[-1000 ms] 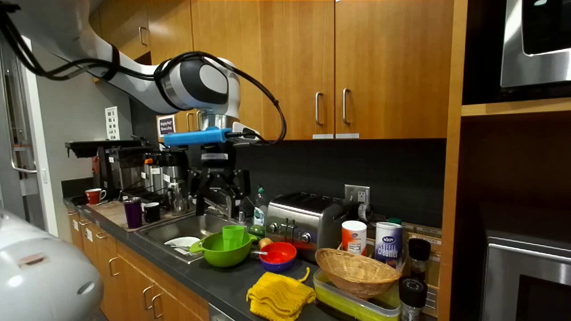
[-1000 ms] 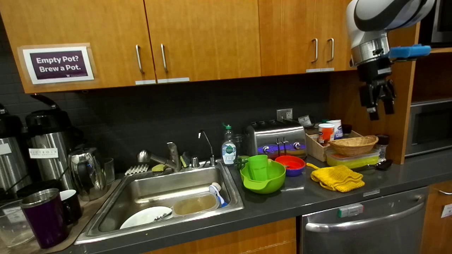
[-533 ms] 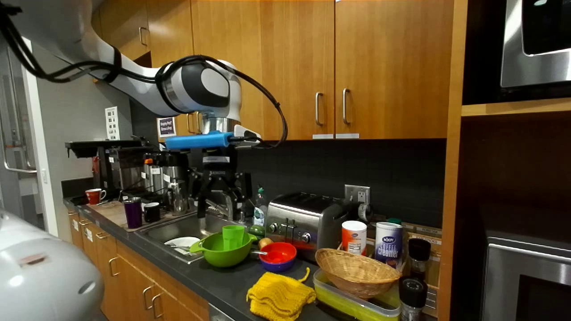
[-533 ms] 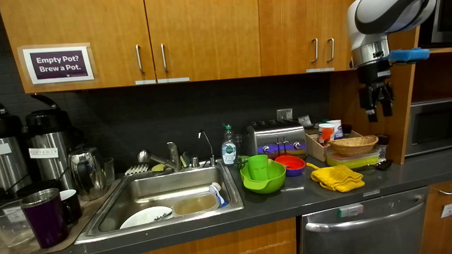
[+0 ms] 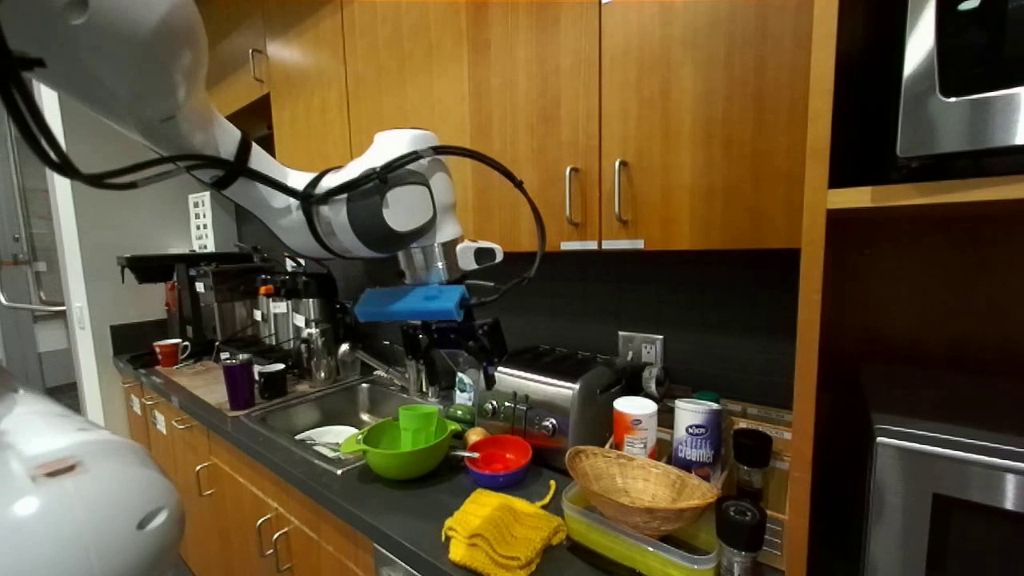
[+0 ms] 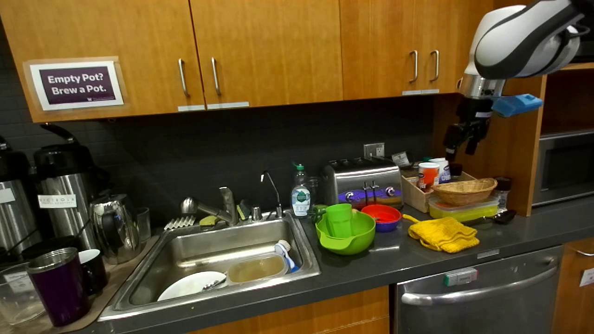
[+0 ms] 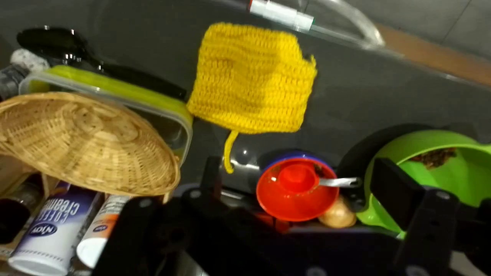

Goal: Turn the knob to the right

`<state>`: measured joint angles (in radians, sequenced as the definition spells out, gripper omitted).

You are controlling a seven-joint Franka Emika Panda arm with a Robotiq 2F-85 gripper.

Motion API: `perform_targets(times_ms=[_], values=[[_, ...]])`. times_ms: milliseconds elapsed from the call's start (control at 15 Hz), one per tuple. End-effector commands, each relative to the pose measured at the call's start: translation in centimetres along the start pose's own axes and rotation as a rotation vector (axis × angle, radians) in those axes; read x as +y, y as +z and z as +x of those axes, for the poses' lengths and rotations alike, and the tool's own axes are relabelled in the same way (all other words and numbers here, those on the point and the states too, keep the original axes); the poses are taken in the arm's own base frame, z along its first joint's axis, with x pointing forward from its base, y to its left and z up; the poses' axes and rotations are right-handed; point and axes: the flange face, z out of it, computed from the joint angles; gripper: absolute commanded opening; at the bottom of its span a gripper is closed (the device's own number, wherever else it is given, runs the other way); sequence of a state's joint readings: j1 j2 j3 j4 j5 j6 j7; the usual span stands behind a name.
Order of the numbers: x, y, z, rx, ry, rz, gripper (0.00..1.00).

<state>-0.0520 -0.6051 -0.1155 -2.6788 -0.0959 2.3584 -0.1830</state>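
The silver toaster [image 5: 552, 392] stands on the counter against the dark backsplash; it also shows in an exterior view [image 6: 362, 178]. Its front has two round knobs: the right knob [image 5: 549, 426] [image 6: 390, 190] and the left knob [image 5: 490, 408] [image 6: 349, 196], with levers between them. My gripper [image 5: 462, 380] [image 6: 460, 150] is open and empty, tilted, in the air above counter level and apart from the toaster. In the wrist view its fingers [image 7: 301, 180] are wide apart, with the counter below. The knobs cannot be made out in the wrist view.
A red bowl [image 5: 500, 456] and a green bowl [image 5: 404, 448] with a green cup stand in front of the toaster. A wicker basket [image 5: 640, 488], creamer can [image 5: 696, 440] and yellow cloth [image 5: 504, 528] lie to the right. Cabinets [image 5: 704, 120] hang above; a sink [image 6: 209, 250] is left.
My gripper has come down and tilted, moving right toward the toaster in an exterior view; it shifted left and down in the other view. The objects on the counter have not moved.
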Motion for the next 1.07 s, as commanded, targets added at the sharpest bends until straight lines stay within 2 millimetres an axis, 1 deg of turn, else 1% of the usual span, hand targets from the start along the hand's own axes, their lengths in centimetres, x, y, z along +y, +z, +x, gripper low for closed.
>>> perform_targets(times_ms=[0,133,267,400,533,667,867,933,1000], values=[[2.4,2.1,2.3,0.163,0.085,-0.015,1.0],[3.1,4.6,3.7,0.234,0.119,-0.011,1.0],[3.0,7.7,4.9,0.282,0.147,-0.003,1.0],[2.0,10.1,6.2,0.303,0.158,0.004,1.0],[0.7,11.8,7.6,0.307,0.161,0.02,1.0],[-0.3,12.4,8.9,0.306,0.17,0.043,1.0],[-0.3,12.7,11.0,0.318,0.181,0.057,1.0],[-0.1,12.6,11.2,0.317,0.181,0.065,1.0],[-0.6,12.6,10.2,0.312,0.188,0.06,1.0]])
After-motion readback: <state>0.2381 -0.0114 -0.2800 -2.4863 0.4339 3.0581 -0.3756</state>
